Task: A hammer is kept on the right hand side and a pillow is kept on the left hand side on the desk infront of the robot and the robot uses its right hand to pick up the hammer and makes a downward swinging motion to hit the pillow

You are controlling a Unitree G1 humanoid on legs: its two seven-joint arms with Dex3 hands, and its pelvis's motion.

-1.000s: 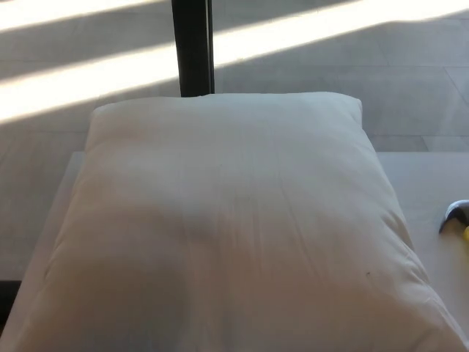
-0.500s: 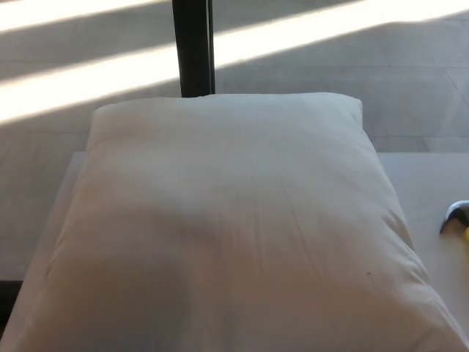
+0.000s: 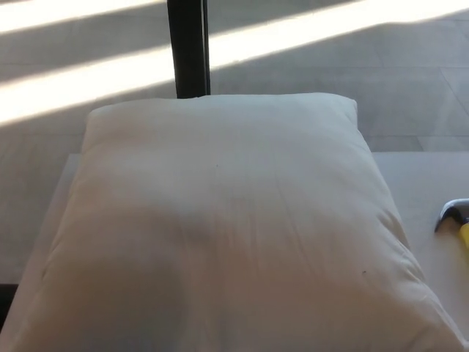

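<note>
I see the hammer [image 3: 454,218] lying on the desk [image 3: 421,176] right of the pillow [image 3: 227,227]; neither hand shows, so grip state and progress are indeterminate.

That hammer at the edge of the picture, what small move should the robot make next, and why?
Hard to settle: the hammer with a grey steel head and yellow handle lies on the pale desk beside the big cream pillow, no hand showing. That fits before a pick-up or after a strike; if before, probably the right hand reaches for it.
</note>
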